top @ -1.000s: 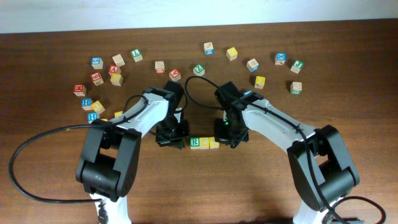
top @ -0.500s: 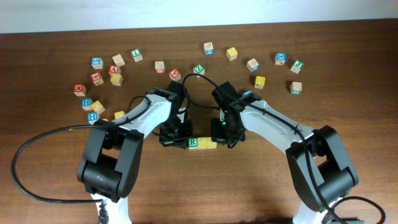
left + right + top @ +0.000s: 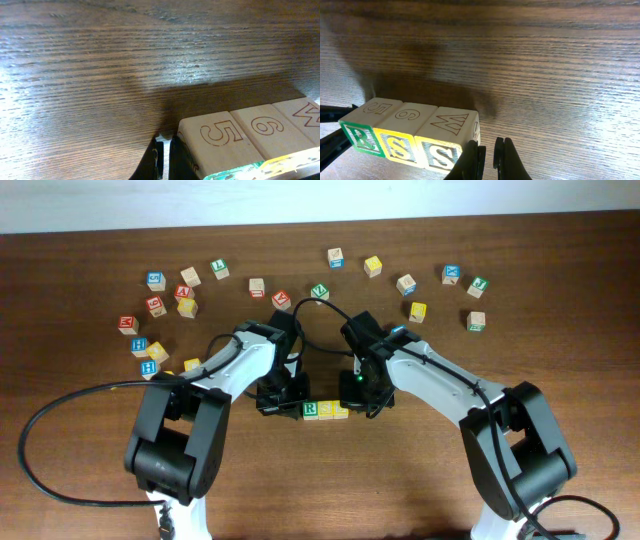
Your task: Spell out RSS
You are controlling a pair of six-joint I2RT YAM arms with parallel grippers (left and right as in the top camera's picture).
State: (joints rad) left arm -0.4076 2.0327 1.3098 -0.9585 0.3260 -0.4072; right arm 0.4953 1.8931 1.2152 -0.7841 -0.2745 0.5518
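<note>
Three letter blocks stand in a tight row at the table's middle: a green R block (image 3: 310,410), then two yellow S blocks (image 3: 326,411) (image 3: 342,411). In the right wrist view they read R (image 3: 362,137), S (image 3: 397,145), S (image 3: 437,152). My left gripper (image 3: 285,396) is shut and empty, and its finger (image 3: 163,159) rests against the R block's left side (image 3: 220,137). My right gripper (image 3: 364,395) is shut and empty, and its fingers (image 3: 488,156) touch the right end of the last S block.
Several loose letter blocks lie along the back. One cluster is at the far left (image 3: 160,308), some sit near the middle (image 3: 281,300), and others are at the right (image 3: 417,311) (image 3: 476,320). A black cable (image 3: 60,420) loops at the front left.
My left gripper moved right against the R block and my right gripper moved slightly left. The three blocks stayed in a tight row. Nothing has moved in the last half second.
</note>
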